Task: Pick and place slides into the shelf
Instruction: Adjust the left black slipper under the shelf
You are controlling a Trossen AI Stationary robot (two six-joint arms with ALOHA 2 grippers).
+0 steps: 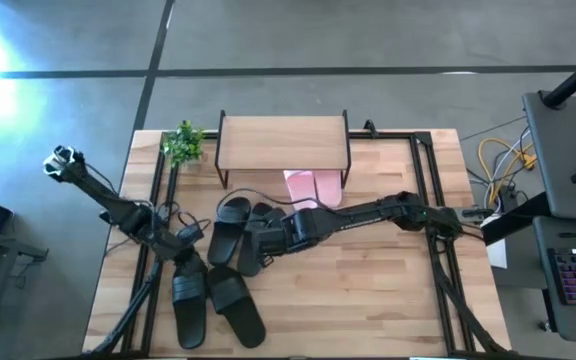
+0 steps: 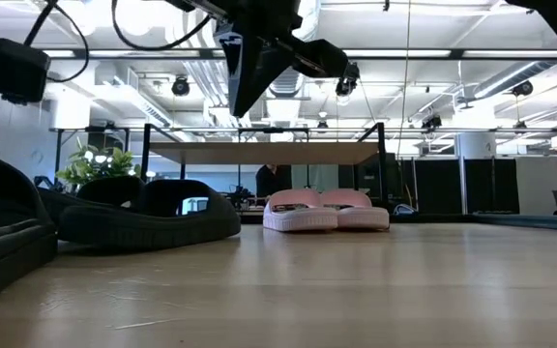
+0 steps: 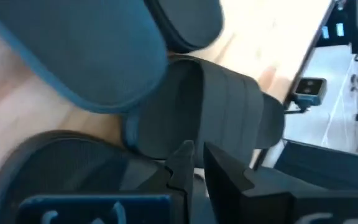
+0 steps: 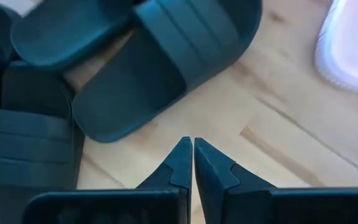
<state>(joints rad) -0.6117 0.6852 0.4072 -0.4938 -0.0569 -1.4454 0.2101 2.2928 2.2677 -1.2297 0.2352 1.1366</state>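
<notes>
right gripper hangs over bare table with its fingers pressed together and nothing between them. just ahead of it lies a black slide, with more black slides beside and beyond; the pink pair sits off to its side, tucked under the shelf. left gripper hovers low over another black slide, fingers nearly closed, empty. these slides look light, rubbery and bendy, likely to flop from an end; the broad strap seems the firmest place to pinch.
</notes>
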